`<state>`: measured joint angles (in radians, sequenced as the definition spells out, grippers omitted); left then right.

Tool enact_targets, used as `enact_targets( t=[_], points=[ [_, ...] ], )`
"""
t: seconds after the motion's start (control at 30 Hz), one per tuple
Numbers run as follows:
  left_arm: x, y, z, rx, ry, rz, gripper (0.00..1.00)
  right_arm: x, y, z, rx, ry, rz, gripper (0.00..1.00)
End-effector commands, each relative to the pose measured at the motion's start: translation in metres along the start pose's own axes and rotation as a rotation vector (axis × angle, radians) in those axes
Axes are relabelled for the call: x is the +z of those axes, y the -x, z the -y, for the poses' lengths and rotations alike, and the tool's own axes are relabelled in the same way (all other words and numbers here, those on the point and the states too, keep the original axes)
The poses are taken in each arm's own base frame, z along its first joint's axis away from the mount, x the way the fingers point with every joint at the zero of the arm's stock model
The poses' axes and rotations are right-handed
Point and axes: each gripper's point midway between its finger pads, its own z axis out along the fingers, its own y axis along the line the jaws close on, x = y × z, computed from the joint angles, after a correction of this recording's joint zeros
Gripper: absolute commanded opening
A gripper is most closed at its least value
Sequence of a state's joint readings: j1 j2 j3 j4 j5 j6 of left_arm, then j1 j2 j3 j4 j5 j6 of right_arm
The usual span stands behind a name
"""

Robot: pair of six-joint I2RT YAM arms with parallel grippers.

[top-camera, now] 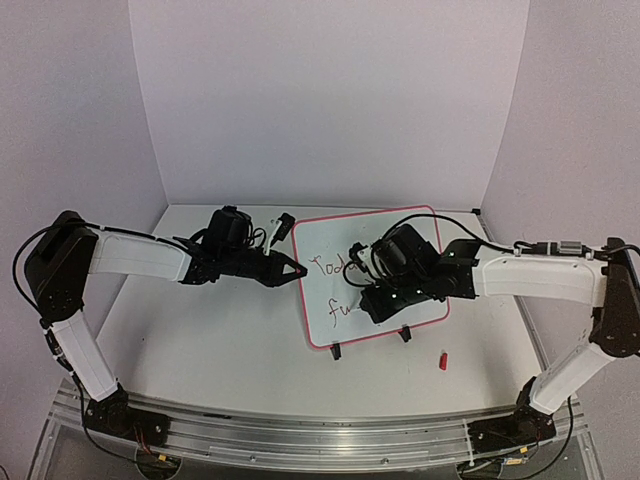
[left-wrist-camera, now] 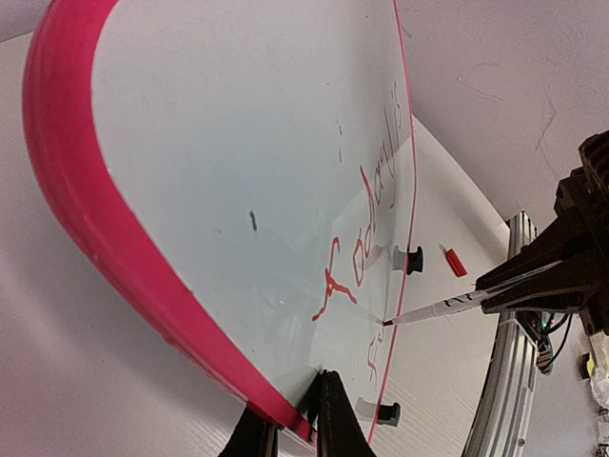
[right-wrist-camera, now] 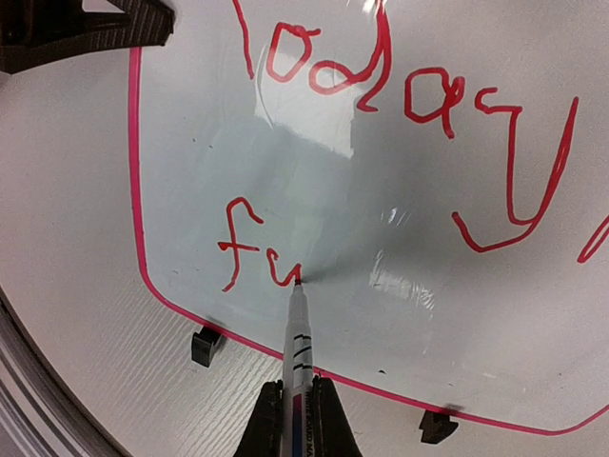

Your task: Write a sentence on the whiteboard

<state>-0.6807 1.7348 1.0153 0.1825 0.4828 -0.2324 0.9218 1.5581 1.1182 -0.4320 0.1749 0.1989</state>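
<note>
The whiteboard [top-camera: 325, 295] with a thin pink-red frame leans tilted on a stand at the table's centre. The sentence [right-wrist-camera: 381, 86] is in red marker: "Today" on the top line and "fu" [right-wrist-camera: 252, 252] below it. My right gripper [right-wrist-camera: 295, 419] is shut on a white marker [right-wrist-camera: 298, 343], whose tip touches the board at the end of "fu". My left gripper [left-wrist-camera: 295, 424] is shut on the board's left frame edge [left-wrist-camera: 86, 219]. In the top view the left gripper [top-camera: 297, 268] is at the board's left edge and the right gripper [top-camera: 372, 300] is over its lower half.
A red marker cap [top-camera: 442, 359] lies on the table in front of the board's near right corner. The stand's black feet [top-camera: 336, 351] [top-camera: 404, 335] stick out under the board's near edge. My left wrist camera is by the board's top left corner. A metal rail [top-camera: 300, 435] runs along the front.
</note>
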Motion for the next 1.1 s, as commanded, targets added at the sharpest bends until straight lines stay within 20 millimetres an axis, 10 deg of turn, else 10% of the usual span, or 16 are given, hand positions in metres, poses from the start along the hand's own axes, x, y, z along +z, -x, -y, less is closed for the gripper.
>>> enact_targets(
  t=[0.0,0.47,1.07],
  points=[
    [-0.008,-0.054,-0.09,0.07,0.404,-0.165,0.0,-0.002,-0.006,0.005,0.029,-0.012,-0.003,0.0],
    [-0.008,-0.052,-0.09,0.07,0.404,-0.161,0.0,-0.043,0.027,-0.002,0.03,0.039,0.126,0.0],
    [-0.003,-0.051,-0.09,0.06,0.389,-0.157,0.0,-0.027,0.049,0.005,-0.004,-0.038,0.181,0.0]
  ],
)
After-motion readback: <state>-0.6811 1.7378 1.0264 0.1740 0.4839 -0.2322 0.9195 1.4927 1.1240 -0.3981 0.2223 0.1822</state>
